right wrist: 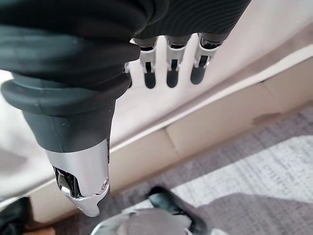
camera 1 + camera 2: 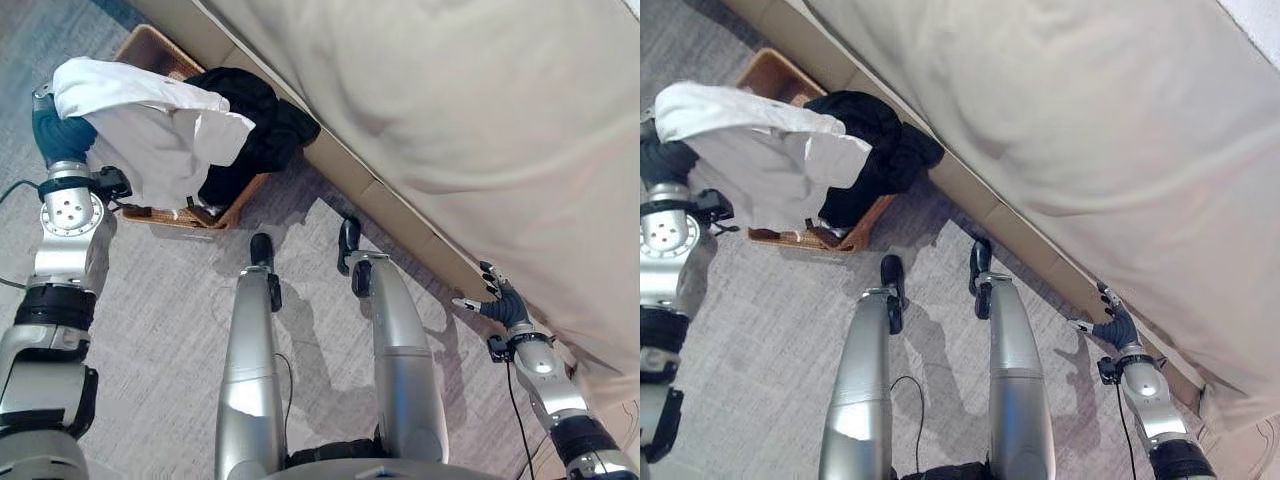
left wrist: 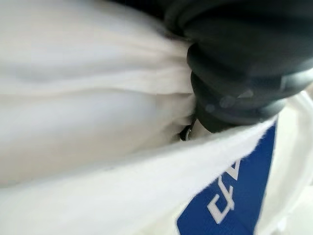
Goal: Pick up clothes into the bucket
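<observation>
The left hand (image 2: 62, 135) is raised at the left of the head views, its dark ribbed cover poking out from under a white garment (image 2: 150, 125) that is draped over it. The cloth covers the fingers, so whether they are curled into the fabric or straight cannot be told. In the left wrist view the same white cloth (image 3: 83, 122) fills the space beside the dark cover, and a blue patch with white lettering (image 3: 232, 198) shows on it. The garment hangs from the hand down across the near side of a brown wicker basket (image 2: 160, 50) that stands on the grey carpet (image 2: 170, 320) against the base of the bed. A black garment (image 2: 255, 130) lies heaped in the basket, spilling over its right rim, partly behind the hanging white cloth.

The right hand (image 2: 498, 298) is held low at the right of the head views, close to the wooden bed frame (image 2: 400, 225) and just above the edge of the cream bedcover (image 2: 450, 120) that hangs over it. Its fingers (image 1: 170, 73) are straight and relaxed, side by side, with the thumb (image 1: 83, 176) apart from them, and it holds nothing. In the right wrist view the fingers point toward the bedcover and the light wooden frame below it, with the grey carpet further out
</observation>
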You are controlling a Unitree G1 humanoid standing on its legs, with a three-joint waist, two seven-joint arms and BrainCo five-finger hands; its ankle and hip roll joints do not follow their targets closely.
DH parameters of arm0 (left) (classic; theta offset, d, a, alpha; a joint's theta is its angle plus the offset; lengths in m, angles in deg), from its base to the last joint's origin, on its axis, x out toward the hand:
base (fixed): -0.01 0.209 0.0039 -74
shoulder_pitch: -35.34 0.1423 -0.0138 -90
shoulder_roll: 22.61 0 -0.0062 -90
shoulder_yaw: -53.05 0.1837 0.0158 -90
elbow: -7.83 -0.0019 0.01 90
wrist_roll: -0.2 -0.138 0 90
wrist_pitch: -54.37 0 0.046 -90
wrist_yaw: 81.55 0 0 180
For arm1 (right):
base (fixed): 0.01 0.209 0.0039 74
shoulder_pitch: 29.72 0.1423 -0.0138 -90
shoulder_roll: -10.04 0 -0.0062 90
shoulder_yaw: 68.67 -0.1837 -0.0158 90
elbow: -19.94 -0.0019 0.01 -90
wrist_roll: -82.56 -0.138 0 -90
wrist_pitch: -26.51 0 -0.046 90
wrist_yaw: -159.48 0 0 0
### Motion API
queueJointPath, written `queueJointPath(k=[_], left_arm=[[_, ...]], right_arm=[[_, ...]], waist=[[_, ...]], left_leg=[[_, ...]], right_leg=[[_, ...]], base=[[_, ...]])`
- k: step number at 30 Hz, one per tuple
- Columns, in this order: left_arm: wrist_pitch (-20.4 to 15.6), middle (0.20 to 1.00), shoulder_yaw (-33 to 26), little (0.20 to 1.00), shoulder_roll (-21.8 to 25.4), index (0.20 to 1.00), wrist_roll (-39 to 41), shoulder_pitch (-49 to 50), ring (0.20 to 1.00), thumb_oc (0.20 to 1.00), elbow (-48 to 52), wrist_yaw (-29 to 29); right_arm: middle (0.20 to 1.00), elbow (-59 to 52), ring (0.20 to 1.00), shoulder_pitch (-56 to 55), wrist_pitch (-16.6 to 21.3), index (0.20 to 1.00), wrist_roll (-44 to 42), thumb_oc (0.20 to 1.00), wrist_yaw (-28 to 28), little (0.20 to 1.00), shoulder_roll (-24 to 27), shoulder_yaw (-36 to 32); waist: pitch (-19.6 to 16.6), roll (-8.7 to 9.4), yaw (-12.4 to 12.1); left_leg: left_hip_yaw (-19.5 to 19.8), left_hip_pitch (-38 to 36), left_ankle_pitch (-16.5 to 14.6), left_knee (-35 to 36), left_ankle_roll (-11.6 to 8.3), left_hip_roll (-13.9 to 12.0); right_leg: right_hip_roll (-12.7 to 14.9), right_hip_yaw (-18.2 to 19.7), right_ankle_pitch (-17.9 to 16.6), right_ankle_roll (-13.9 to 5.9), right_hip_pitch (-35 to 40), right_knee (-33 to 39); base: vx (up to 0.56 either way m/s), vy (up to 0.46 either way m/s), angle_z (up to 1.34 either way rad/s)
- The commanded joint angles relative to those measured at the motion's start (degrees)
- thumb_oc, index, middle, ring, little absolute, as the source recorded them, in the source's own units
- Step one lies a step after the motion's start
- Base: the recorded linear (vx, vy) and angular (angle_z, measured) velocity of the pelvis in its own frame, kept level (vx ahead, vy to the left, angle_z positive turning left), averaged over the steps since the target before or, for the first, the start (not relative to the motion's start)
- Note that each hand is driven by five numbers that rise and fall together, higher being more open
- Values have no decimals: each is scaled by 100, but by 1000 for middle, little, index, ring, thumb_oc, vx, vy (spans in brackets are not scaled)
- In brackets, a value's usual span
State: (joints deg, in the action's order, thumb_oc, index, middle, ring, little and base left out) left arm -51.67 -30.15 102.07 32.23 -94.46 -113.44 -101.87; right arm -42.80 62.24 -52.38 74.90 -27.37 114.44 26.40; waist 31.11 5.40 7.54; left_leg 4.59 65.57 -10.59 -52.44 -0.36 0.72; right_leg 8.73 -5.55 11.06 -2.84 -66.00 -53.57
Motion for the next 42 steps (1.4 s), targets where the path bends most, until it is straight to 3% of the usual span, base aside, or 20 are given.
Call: queueJointPath(k=[1,10,18,21,25,26,27,29,30,34,36,37,42], left_arm=[[-205,1000,127,1000,306,1000,-72,-520,1000,1000,-356,-203],[263,1000,512,1000,304,1000,-572,-1146,1000,1000,-1025,-652],[732,1000,107,1000,302,1000,-1058,-776,1000,1000,-1416,-797],[691,1000,-222,1000,217,1000,-1229,-219,1000,1000,-1038,-870],[326,1000,-838,1000,-362,1000,-934,915,1000,1000,-456,-750],[102,1000,-974,1000,-781,1000,-610,1331,1000,1000,-231,-537],[104,1000,-992,1000,-792,1000,-610,1363,1000,1000,-213,-535],[13,1000,-1104,1000,-1228,1000,-463,1804,1000,1000,-143,-337],[-104,1000,-1141,1000,-1741,1000,-205,2126,1000,1000,-127,-126],[-154,1000,-1066,1000,-2153,1000,-164,2461,1000,1000,-170,163],[-187,1000,-851,1000,-2607,1000,-356,2835,1000,1000,-347,472],[-178,1000,-785,1000,-2717,1000,-399,2917,1000,1000,-427,585],[-185,1000,-409,1000,-3123,1000,-920,3318,1000,1000,-887,1033]], right_arm=[[1000,-197,1000,-140,264,1000,-255,1000,-238,1000,125,80],[1000,-149,1000,-86,183,1000,-209,1000,-424,1000,-4,283],[1000,-60,1000,69,83,1000,-201,1000,-372,1000,-15,452],[1000,0,1000,83,66,1000,-183,1000,-337,1000,-15,469],[1000,153,1000,149,76,1000,-212,1000,-317,1000,-105,479],[1000,195,1000,199,102,1000,-285,1000,-301,1000,-152,434],[1000,196,1000,192,104,1000,-287,1000,-300,1000,-140,445],[1000,281,1000,248,154,1000,-394,1000,-303,1000,-226,370],[1000,477,1000,295,209,1000,-502,1000,-317,1000,-352,319],[1000,622,1000,291,242,1000,-480,1000,-336,1000,-415,271],[1000,902,1000,226,283,1000,-477,1000,-330,1000,-539,218],[1000,1010,1000,200,288,1000,-462,1000,-310,1000,-574,200],[1000,1679,1000,-4,288,1000,-467,1000,-161,1000,-775,195]], waist=[[-131,-8,29],[-131,-26,44],[-131,-57,-46],[-131,-90,-79],[-131,-155,-185],[-132,-186,-236],[-132,-191,-228],[-133,-244,-256],[-135,-302,-281],[-137,-364,-301],[-267,-408,-309],[-322,-418,-303],[-735,-446,-314]], left_leg=[[-25,-114,-76,128,56,96],[-47,134,-117,75,102,159],[-47,-85,-116,265,137,203],[-40,-281,-67,447,131,218],[-44,-756,49,841,99,232],[-65,-1025,83,1011,87,243],[-65,-1050,87,1027,87,241],[-97,-1380,116,1205,68,231],[-113,-1772,146,1410,49,220],[-95,-2292,197,1696,22,207],[-92,-3101,299,2204,-42,165],[-120,-3269,521,2418,-32,166],[-141,-4518,741,3334,-175,56]], right_leg=[[270,98,18,-233,383,350],[340,74,44,-254,130,278],[344,108,41,-176,271,454],[338,118,13,-154,426,592],[302,126,-44,-140,828,897],[281,136,-57,-123,1051,1039],[278,134,-61,-123,1076,1056],[258,132,-80,-118,1368,1204],[224,131,-106,-119,1742,1397],[182,93,-161,-122,2270,1693],[106,44,-265,-140,3090,2210],[111,-11,-472,-111,3280,2440],[-16,-181,-626,-175,4572,3328]], base=[[20,9,29],[13,0,1],[7,-4,2],[0,0,0],[-8,-26,3],[0,0,0],[0,0,0],[8,8,-4],[0,0,0],[40,-21,-6],[74,-34,-6],[43,-21,-10],[144,-70,-3]])
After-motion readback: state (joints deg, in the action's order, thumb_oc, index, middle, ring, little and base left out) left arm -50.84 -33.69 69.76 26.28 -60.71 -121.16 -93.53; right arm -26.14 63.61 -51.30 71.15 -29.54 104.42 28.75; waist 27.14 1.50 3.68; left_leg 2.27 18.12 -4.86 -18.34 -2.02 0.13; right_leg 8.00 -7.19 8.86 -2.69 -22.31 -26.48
